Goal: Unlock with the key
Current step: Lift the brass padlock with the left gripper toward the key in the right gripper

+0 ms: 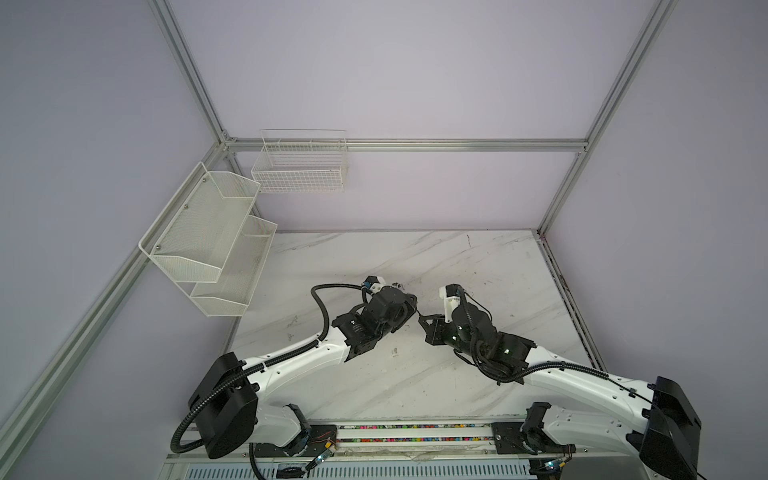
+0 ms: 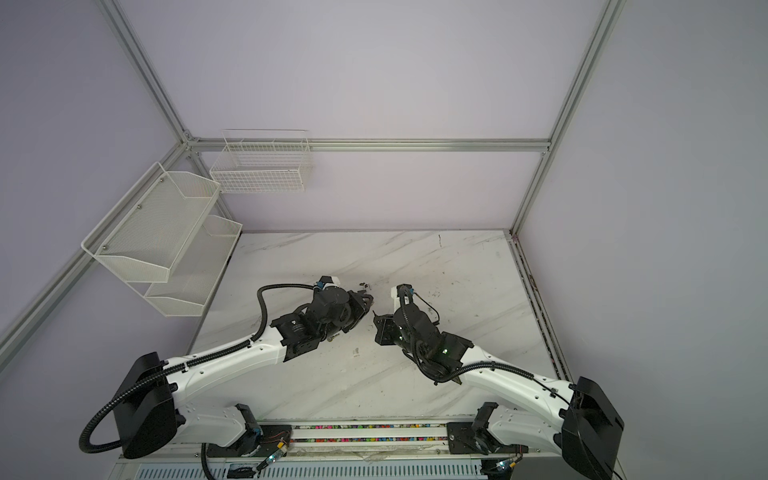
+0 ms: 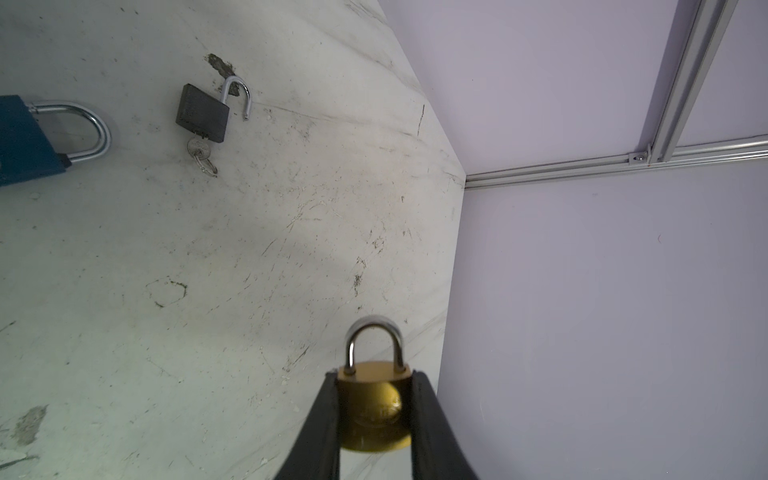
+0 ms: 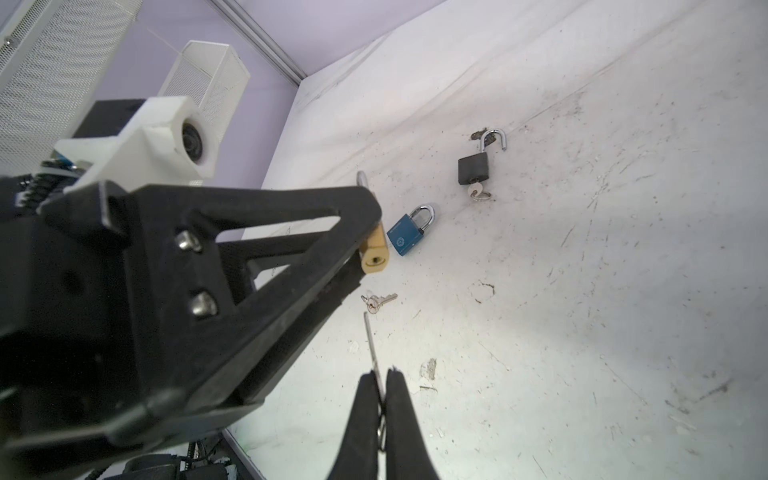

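right claw (image 4: 380,374): pinched tight on the key (image 4: 372,345); the thin blade sticks out ahead of the tips, edge-on to the wrist camera
left claw (image 3: 376,376): narrow, clamped on the two flanks of the brass padlock (image 3: 374,399), lifted clear of the table (image 4: 582,311)
shackle (image 3: 375,323): points away from the left wrist, both legs seated in the body, so the lock reads as locked
keyhole (image 4: 376,261): on the padlock's bottom face, turned toward the right claw; the blade tip is near it but apart and off its line
step in hand: by my reading, lining the key up with the keyhole; insertion not yet done
next move calls for: bringing the blade tip onto the slot, setting the blade along the lock's axis and matching its flat to the slot, then a push and a twist while the left claw holds firm
around them: a spare key (image 4: 379,300) lies flat below the held lock; a blue padlock (image 4: 409,232) lies closed just beyond; a black padlock (image 4: 473,166) lies farther off, shackle sprung, a key in its base
right wrist view only: keyhole, blade, and the gap between them
left wrist view only: the closed shackle and the grip on the flanks; no keyhole, no right claw
both top views: the claws nearly tip to tip over mid-table; lock and key too covered to make out
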Controlling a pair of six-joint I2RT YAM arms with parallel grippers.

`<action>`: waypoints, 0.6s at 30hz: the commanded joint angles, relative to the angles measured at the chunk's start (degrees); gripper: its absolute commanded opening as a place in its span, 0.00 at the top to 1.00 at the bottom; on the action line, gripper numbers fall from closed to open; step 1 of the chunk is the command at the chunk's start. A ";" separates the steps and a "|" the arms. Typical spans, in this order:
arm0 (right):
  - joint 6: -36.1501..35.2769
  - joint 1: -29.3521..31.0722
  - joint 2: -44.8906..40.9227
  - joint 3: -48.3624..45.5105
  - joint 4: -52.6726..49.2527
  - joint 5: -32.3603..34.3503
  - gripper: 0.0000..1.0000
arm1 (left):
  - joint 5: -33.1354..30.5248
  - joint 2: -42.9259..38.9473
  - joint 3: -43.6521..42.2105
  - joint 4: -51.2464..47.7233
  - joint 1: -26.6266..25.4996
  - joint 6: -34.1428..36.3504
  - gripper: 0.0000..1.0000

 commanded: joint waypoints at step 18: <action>1.11 0.19 4.79 3.32 5.31 1.67 1.00 | -1.98 -3.75 -3.18 2.39 0.13 1.17 1.00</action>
